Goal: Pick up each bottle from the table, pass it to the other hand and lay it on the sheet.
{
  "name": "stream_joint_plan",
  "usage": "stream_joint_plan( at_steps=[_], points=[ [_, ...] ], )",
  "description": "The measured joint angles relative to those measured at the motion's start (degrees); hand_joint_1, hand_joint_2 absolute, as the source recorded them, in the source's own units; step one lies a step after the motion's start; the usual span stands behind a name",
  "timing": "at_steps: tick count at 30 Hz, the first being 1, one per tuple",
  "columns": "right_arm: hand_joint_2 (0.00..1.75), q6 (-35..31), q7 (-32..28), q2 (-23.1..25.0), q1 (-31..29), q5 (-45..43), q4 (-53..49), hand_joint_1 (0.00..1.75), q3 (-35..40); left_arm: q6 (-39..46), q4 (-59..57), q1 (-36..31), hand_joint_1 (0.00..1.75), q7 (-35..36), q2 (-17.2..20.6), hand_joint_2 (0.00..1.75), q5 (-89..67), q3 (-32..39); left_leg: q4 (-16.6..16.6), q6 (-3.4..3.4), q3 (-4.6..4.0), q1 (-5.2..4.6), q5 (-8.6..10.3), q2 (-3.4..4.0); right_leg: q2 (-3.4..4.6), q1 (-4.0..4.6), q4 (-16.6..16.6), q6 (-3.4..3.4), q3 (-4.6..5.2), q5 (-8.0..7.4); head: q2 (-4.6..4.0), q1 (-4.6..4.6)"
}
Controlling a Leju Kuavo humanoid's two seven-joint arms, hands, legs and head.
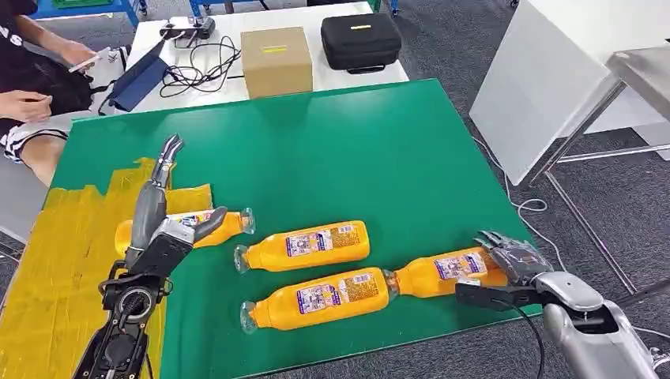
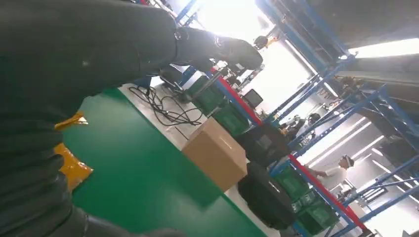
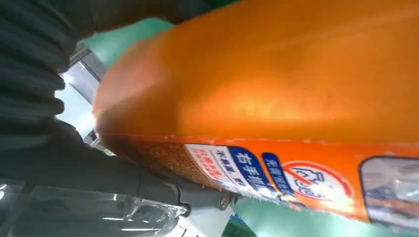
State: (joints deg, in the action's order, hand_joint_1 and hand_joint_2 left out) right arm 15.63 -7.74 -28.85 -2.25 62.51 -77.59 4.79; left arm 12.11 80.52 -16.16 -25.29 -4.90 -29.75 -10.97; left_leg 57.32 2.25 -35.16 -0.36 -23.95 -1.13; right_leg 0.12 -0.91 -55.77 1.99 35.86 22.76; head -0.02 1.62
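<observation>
Table: green table (image 1: 379, 158), yellow sheet (image 1: 63, 260) at its left edge.
Done: one bottle (image 1: 207, 226) on sheet.
Left: three bottles.
Right hand (image 1: 510, 272): holds near-right-corner bottle (image 1: 450, 270).
Left hand (image 1: 162, 213): spread wide, holding nothing.

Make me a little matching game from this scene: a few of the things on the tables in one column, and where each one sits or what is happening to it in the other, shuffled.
Things:
1. bottle at the table's right end
2. bottle at the left
3. cardboard box
4. black case

Places or states:
A. on the white table, at its right end
B. lying partly on the yellow sheet, behind the raised left hand
C. on the white table, left of the black case
D. lying on the green table with the right hand around its base

Pairs: 1-D, 2-B, 3-C, 4-A
</observation>
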Motion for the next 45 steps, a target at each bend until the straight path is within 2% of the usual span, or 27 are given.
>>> stream_joint_plan(
  at_steps=[16,28,35,39,45],
  points=[
    [1.75,-2.36,0.79,0.87,-5.78,0.31,6.82,1.75,3.52,0.15,-1.53,-0.76,0.00,0.15,-0.24,1.75,-0.02,0.02,-0.01,0.01,0.71,0.00,-0.10,0.26,0.30,0.01,0.03,0.00,-0.62,-0.02,0.00,0.02],
    [1.75,-2.56,1.20,1.53,-6.81,0.55,8.17,1.75,3.65,0.15,-1.53,-0.76,0.00,0.17,-0.44,1.75,-0.09,0.07,-0.01,0.01,0.83,0.00,-0.09,0.28,0.32,0.01,0.03,-0.03,-0.74,-0.05,0.00,0.04],
    [1.75,-6.43,1.86,2.21,-5.96,0.15,7.67,1.75,3.17,0.46,-2.32,-0.77,0.00,0.26,-0.48,1.75,-0.72,0.07,-0.01,0.01,0.85,0.00,-0.10,0.34,0.37,0.02,0.03,-0.04,-0.74,-0.08,0.00,0.04],
    [1.75,-8.99,5.10,4.16,-5.75,-2.08,7.78,1.75,1.00,1.42,-2.47,-0.74,0.00,0.66,-0.44,1.75,-1.60,0.11,-0.02,0.01,0.80,-0.01,-0.09,0.38,0.38,0.00,0.02,-0.07,-0.71,-0.10,0.00,0.00],
    [1.75,-14.54,8.52,10.74,-5.06,-7.22,7.62,1.75,-6.67,2.32,-2.40,0.26,0.00,1.64,-0.44,1.75,-3.15,0.48,-0.01,-0.01,0.67,0.02,-0.03,0.23,0.26,0.06,0.00,-0.07,-0.65,-0.08,0.00,0.00]
  ],
)
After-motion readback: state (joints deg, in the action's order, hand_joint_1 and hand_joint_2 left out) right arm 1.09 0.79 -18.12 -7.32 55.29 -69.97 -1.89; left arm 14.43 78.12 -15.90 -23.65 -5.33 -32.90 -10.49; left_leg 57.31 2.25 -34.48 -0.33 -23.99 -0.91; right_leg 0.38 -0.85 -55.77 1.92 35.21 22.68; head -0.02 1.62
